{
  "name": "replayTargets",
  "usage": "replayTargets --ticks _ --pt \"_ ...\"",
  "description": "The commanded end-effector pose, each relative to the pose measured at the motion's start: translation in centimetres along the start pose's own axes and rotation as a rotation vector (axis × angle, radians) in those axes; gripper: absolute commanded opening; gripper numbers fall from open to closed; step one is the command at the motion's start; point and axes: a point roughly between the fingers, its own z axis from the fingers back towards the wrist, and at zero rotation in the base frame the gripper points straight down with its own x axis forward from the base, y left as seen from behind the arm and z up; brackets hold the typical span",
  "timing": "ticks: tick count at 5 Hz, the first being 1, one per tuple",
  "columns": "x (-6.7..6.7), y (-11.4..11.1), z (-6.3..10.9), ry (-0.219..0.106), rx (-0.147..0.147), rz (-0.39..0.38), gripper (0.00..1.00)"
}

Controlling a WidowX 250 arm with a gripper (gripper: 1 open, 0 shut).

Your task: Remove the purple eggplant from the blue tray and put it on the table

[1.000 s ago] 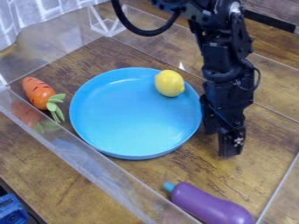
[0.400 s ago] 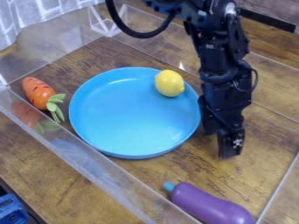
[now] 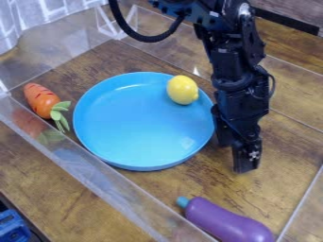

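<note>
Tray shifted slightly left — gripper (image 3: 243, 159) wide open, empty, beside blue tray (image 3: 127, 142); purple eggplant (image 3: 228, 222) on table (image 3: 139, 203).

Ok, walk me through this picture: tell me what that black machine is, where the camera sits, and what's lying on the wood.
The black machine is a robot arm, and its gripper points down at the table, just right of the blue tray. Its jaws are open and hold nothing. The single camera looks down from above and in front. A yellow lemon sits in the tray. An orange carrot lies left of it by the clear wall. The purple eggplant lies on the wood near the bottom edge, outside the tray.
</note>
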Motion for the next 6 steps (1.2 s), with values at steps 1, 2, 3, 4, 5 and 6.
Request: replayTargets --ticks 1,2,3,4,5,6 --pt "-1.06 0.14 -0.08 0.018 -0.020 0.024 1.00" --pt "-1.15 0.13 -0.01 0.022 -0.026 0.028 1.00" --pt "-1.23 0.09 0.08 0.027 -0.034 0.032 1.00" --pt "-1.30 0.05 0.17 0.032 -0.041 0.035 1.00" --pt "-1.31 0.03 0.25 0.037 -0.048 0.038 1.00" --pt "-1.32 0.02 0.28 0.043 -0.054 0.037 1.00"
